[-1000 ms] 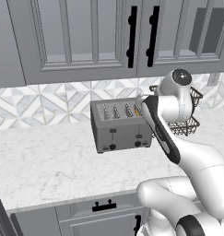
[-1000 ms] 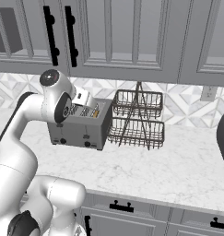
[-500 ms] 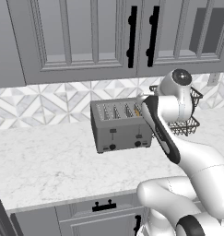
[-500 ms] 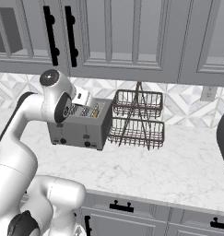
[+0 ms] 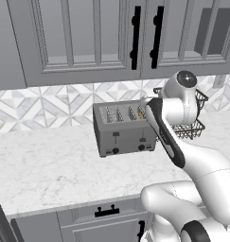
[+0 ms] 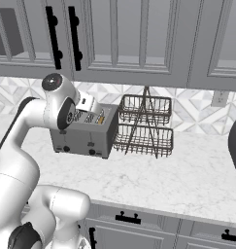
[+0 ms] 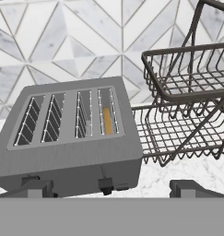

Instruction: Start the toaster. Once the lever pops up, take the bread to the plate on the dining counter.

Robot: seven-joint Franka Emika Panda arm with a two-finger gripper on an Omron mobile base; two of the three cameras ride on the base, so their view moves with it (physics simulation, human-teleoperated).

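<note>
Your fingers (image 7: 111,188) are spread wide above the toaster (image 7: 67,138). Bread (image 7: 107,120) sits in the slot at 3 o'clock; lever (image 7: 104,184) pressed, the wait for it to pop up and the bread's move to the plate left.

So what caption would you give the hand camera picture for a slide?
Open gripper hovering above a grey toaster, bread in its rightmost slot, beside a wire rack.

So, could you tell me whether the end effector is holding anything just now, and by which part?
Nothing is held. The end effector is open, hovering above the toaster; the bread sits in a slot, untouched.
</note>
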